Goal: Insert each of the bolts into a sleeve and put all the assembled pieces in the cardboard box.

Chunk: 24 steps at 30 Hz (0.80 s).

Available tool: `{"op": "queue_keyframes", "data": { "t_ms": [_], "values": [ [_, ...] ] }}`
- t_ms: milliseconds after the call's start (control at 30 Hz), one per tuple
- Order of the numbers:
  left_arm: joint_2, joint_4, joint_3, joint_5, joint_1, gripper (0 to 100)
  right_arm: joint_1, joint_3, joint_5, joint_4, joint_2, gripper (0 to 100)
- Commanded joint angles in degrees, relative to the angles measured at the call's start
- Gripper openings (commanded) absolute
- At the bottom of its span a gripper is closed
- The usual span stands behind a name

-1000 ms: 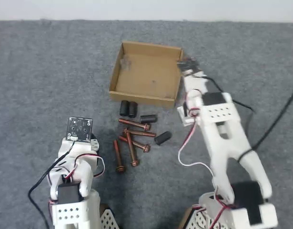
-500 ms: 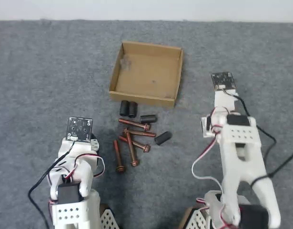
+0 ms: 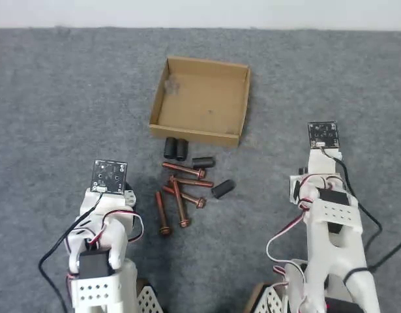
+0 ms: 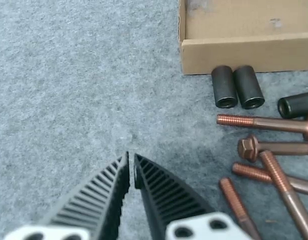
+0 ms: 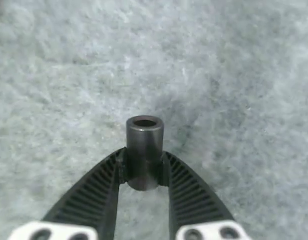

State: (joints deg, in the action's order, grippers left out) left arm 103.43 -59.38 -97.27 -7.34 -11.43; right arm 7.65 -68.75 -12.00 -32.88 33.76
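Right fingers [image 5: 96, 197] are closed on a black sleeve [image 5: 144, 145], gripped at its lower end. Its long axis runs across the fingers and the open bore points up toward the wrist camera, so a bolt would likely have to come in from above. Left fingers [image 4: 101, 197] are shut, tips touching, holding nothing, over bare surface [image 3: 57, 98]. Bolts [image 3: 182, 192] lie in a loose crossed pile between the arms, on the near side of the cardboard box [image 3: 195, 135]. The pile is just right of the left arm and well apart from the right arm, so the left arm looks the nearer one to fetch a bolt. Four loose sleeves [image 3: 176, 149] lie around the pile. The surface is grey, felt-like carpet with open room on both sides. Nothing assembled lies in the box yet.
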Motion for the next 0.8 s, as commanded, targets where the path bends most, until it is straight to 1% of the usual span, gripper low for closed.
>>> {"op": "queue_keyframes", "data": {
  "t_ms": [0, 167, 300, 567, 633, 767],
  "values": [
    [0.62, 0.88, 1.71, -0.62, -0.26, 1, 0.75, -0.18, -1.41, 2.95, 2.33, 0.6],
    [0.53, 0.35, 5.76, -5.71, -0.26, 1, 0.66, -0.79, -1.41, 4.18, 2.33, 0.6],
    [0.44, -4.57, 13.41, -5.80, 0.18, 1, 0.66, -0.79, -1.41, 4.09, 2.33, 0.6],
    [-0.35, -10.37, 27.74, -5.71, 0.18, 1, 0.66, -0.79, -1.41, 4.09, 2.33, 0.6],
    [-3.87, -10.55, 30.99, -5.71, 0.18, 1, 0.66, -0.79, -1.41, 4.09, 2.33, 0.6],
    [-16.53, -10.55, 38.64, -5.71, 0.18, 1, 0.66, -0.79, -1.41, 4.18, 2.33, 0.6]
  ]
}}
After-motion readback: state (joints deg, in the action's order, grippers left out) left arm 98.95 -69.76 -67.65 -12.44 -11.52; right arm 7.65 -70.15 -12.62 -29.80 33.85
